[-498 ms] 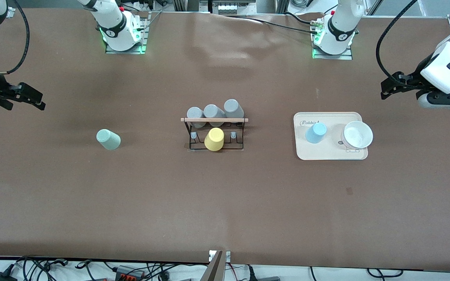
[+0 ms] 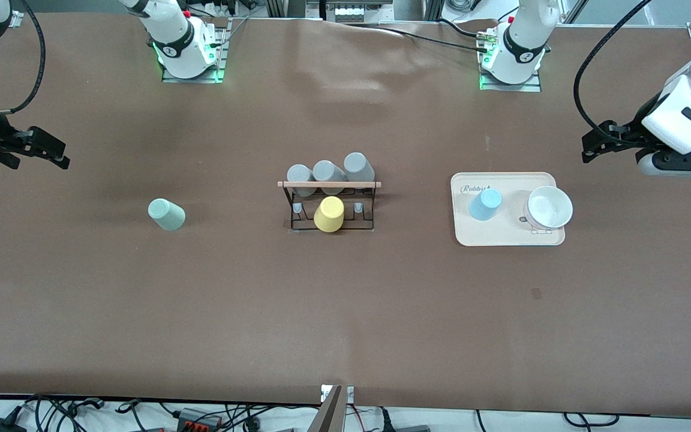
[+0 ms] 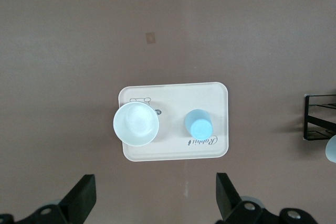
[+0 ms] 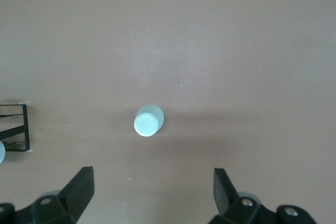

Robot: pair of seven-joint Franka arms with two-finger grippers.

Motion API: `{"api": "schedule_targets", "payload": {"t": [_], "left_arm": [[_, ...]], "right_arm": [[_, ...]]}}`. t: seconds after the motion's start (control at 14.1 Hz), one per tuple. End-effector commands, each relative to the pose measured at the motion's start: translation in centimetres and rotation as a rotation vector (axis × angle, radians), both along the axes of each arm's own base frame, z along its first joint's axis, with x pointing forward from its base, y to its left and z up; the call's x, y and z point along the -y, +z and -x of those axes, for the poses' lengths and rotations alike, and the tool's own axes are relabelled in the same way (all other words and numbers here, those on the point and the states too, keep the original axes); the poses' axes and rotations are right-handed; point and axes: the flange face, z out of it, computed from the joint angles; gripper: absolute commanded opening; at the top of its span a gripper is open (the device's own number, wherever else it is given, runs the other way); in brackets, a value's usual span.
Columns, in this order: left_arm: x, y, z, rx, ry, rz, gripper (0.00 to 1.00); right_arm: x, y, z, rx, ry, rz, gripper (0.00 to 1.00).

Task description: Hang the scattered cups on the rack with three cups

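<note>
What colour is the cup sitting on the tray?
Light blue. The cup stands upside down on the cream tray beside a white bowl; the left wrist view shows it best.

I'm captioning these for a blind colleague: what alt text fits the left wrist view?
Seen from above, a cream tray on a brown table holds an upside-down light blue cup beside a white bowl. The open left gripper hangs over the table beside the tray.

The left gripper (image 2: 588, 146) is being moved slightly toward six o'clock in the front view, its wrist housing being carried along with it above the table at the left arm's end, at about two o'clock from the tray (image 2: 463, 237); its fingers are being held wide apart
</note>
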Motion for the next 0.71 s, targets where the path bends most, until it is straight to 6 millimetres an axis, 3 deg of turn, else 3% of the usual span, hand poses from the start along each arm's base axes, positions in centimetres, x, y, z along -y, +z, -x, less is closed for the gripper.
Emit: {"api": "schedule_targets", "payload": {"t": [0.0,0.64], "left_arm": [[-1.1,0.8,0.2,-0.007,-0.002,-0.010,1.00],[0.1,0.9,0.4,-0.007,-0.022,-0.011,1.00]], "right_arm": [[0.2,0.9,0.6,0.001,0.011,0.011,1.00],[-0.2,0.9,0.6,0.001,0.014,0.011,1.00]]}}
